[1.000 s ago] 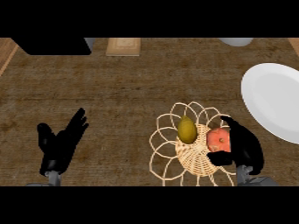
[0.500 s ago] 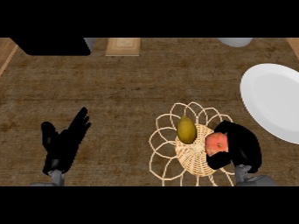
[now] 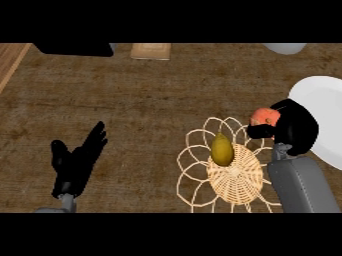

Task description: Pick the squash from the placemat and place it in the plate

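Observation:
My right hand is shut on a round orange-red squash, of which only the left side shows past the fingers. Hand and squash are at the upper right edge of the woven wicker placemat, right beside the left rim of the white plate. A yellow-green pear-shaped fruit still lies on the placemat, just left of the hand. Low at the left of the head view my left hand rests open, fingers up.
Along the far edge are a black object, a tan block and part of a grey bowl. A lighter wooden strip borders the brown counter at the left.
My right hand, with the orange-red squash in it, has moved off the placemat's right side, away from me and toward the plate's rim. The left hand has hardly moved.

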Robot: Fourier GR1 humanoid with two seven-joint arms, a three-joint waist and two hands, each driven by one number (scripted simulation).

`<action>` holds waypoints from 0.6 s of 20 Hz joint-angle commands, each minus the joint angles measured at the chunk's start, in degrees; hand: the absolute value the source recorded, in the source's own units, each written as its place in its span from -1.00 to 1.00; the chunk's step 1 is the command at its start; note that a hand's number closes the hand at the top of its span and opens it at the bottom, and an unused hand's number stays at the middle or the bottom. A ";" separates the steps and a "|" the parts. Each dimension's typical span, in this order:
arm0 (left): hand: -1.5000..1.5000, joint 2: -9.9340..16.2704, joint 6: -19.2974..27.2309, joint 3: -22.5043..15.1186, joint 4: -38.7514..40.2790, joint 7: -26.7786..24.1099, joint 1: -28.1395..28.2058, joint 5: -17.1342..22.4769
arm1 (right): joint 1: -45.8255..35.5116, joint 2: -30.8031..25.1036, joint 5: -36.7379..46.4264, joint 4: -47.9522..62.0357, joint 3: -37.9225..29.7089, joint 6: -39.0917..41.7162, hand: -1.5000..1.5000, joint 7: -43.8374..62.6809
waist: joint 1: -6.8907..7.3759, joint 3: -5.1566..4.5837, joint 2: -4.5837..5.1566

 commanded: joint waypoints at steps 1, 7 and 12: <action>0.00 -0.18 -0.71 -1.11 -0.05 -0.74 -0.60 -0.58 | -9.73 -2.36 7.47 5.17 -7.75 -5.37 1.00 11.13 | 2.82 -0.17 1.27; 0.00 -0.05 -1.60 -2.06 0.01 0.95 -2.41 -0.68 | -20.25 -5.78 20.90 11.47 -13.94 -8.70 1.00 19.19 | 4.88 -0.07 1.51; 0.00 -0.49 -1.28 -1.78 0.46 0.78 -4.66 -0.82 | -25.29 -6.30 30.45 13.51 -19.25 -12.75 1.00 23.43 | 4.47 0.05 1.66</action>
